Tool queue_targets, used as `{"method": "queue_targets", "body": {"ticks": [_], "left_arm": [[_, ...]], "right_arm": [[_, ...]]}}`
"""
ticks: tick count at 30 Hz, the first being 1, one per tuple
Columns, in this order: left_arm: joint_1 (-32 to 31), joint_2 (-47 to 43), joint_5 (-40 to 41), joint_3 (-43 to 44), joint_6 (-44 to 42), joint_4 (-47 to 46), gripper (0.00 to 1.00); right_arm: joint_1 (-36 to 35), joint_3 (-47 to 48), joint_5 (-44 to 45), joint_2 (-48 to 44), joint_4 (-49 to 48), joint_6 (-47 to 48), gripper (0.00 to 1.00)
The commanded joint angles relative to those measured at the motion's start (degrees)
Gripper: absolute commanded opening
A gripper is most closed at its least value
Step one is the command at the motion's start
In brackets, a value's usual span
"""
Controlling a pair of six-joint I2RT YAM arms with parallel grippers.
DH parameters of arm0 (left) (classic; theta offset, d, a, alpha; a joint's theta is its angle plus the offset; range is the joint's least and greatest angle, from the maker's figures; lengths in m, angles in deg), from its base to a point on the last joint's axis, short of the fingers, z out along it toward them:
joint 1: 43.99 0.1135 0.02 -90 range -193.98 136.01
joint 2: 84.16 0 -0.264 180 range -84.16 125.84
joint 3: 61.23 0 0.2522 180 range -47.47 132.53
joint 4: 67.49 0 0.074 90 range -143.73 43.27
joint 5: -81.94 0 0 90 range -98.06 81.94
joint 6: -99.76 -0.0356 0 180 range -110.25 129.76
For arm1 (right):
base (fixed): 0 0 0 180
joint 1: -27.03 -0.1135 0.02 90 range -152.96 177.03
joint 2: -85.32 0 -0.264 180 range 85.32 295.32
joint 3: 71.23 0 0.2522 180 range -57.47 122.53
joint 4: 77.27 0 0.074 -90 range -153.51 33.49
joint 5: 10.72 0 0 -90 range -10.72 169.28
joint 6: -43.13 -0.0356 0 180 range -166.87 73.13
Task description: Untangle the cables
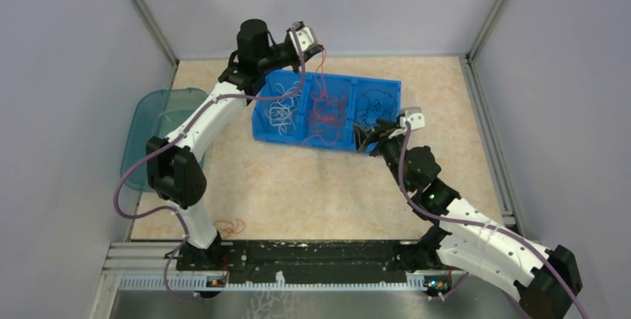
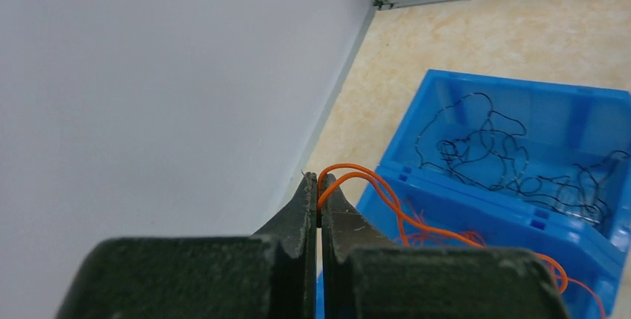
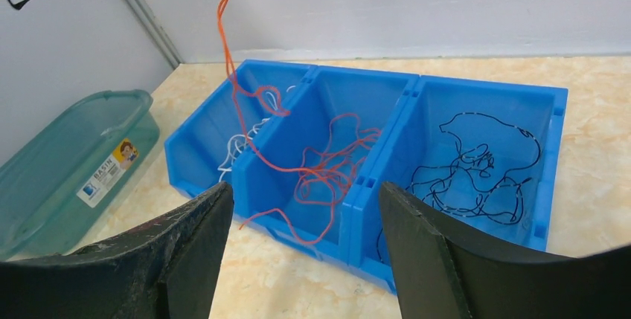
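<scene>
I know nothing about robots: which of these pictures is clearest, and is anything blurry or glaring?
Top external view: even, soft light, no glare, but the white cables are barely resolved. Left wrist view: the left gripper is dark and slightly soft up close; its red-orange cable shows clearly. Right wrist view: the right gripper looms as dark shapes; the blue bin behind is sharp.

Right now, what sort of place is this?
Probably a robot test cell in a lab: plain grey panel walls, a left arm and right arm bolted to a table, a blue bin holding thin cables.
</scene>
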Motion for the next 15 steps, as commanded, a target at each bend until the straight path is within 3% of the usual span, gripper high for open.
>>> {"method": "queue_targets", "body": {"ticks": [1,6,10,15], "left_arm": [[-0.2,1.9,4.1,6.1,-1.1,-5.7,0.0],[-0.6,4.0,7.6,7.3,-2.6,-8.0,0.0],[-1.1,3.2,7.8,3.1,-3.3,-7.3,0.0],[-3.5,3.1,9.5,-2.3,-7.3,-0.3,0.03]], "right_arm": [[0.7,1.8,0.5,0.0,-1.8,0.5,0.72],[0.8,1.4,-0.3,0.7,-2.5,-0.5,0.71],[0.9,1.2,-0.2,0.6,-2.3,-0.7,0.7],[0.9,1.0,0.1,-0.4,-1.6,-0.6,0.69]]}}
